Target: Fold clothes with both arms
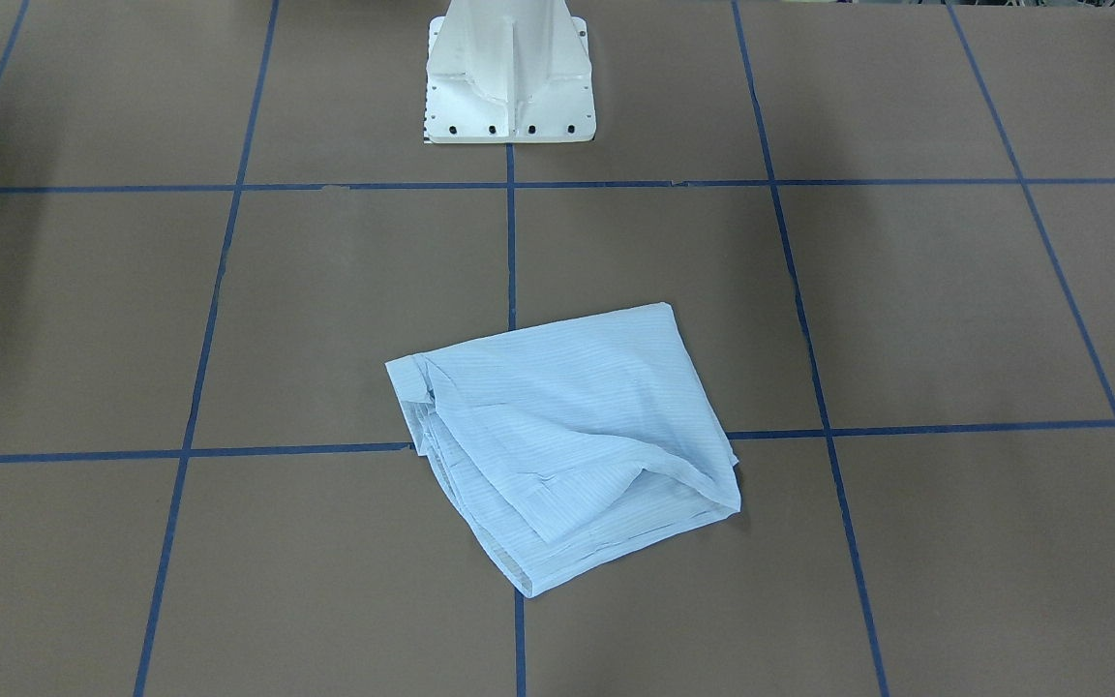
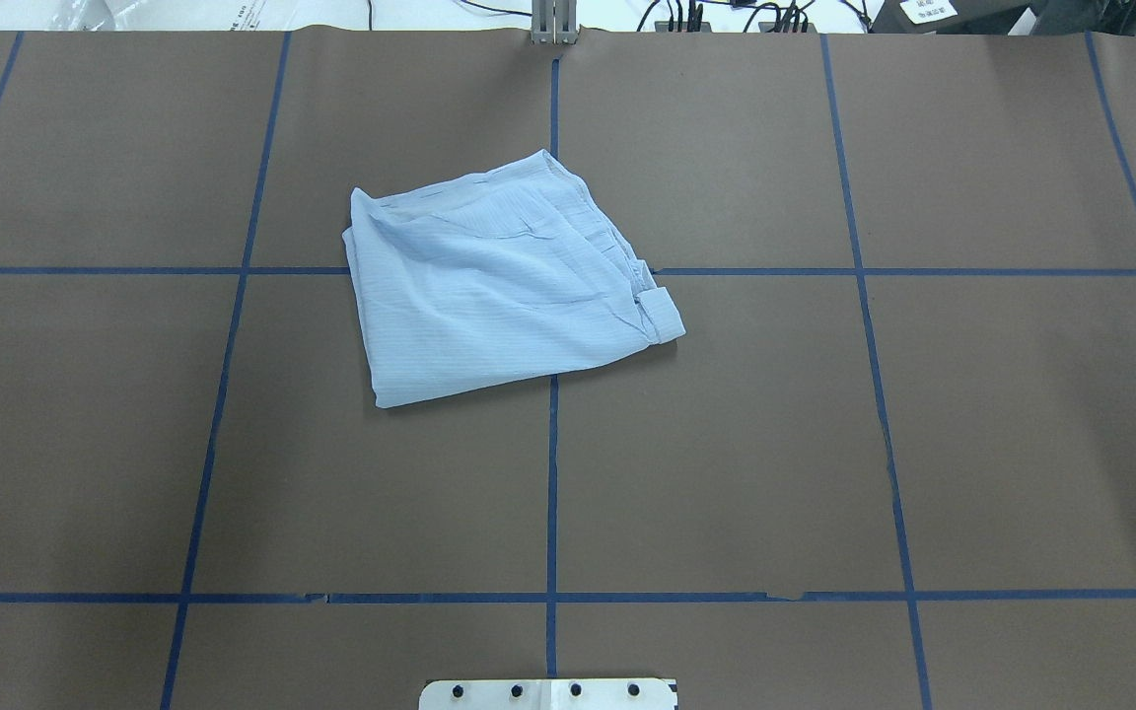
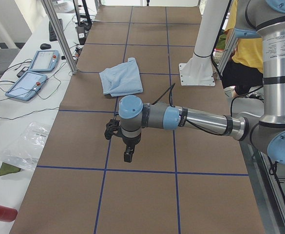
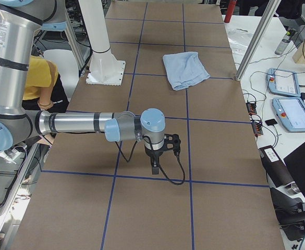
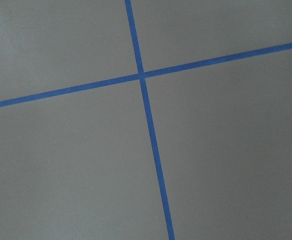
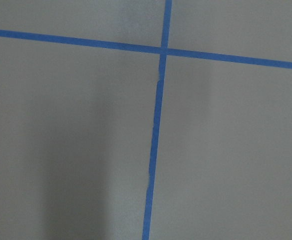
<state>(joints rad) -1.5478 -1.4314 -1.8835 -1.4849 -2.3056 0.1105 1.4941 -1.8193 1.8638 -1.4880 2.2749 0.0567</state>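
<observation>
The clothes are one light-blue striped shirt, lying folded into a rough square on the brown table, a cuff showing at one corner. Nothing touches it. The side views show it far from both arms. My left gripper hangs over the table toward its left end, pointing down. Toward the right end my right gripper hangs the same way. Whether either is open or shut I cannot tell. Both wrist views show only brown table and blue tape lines.
The white pedestal base stands at the robot's edge of the table. A person in a yellow shirt is behind the robot. Teach pendants and metal posts line the far side.
</observation>
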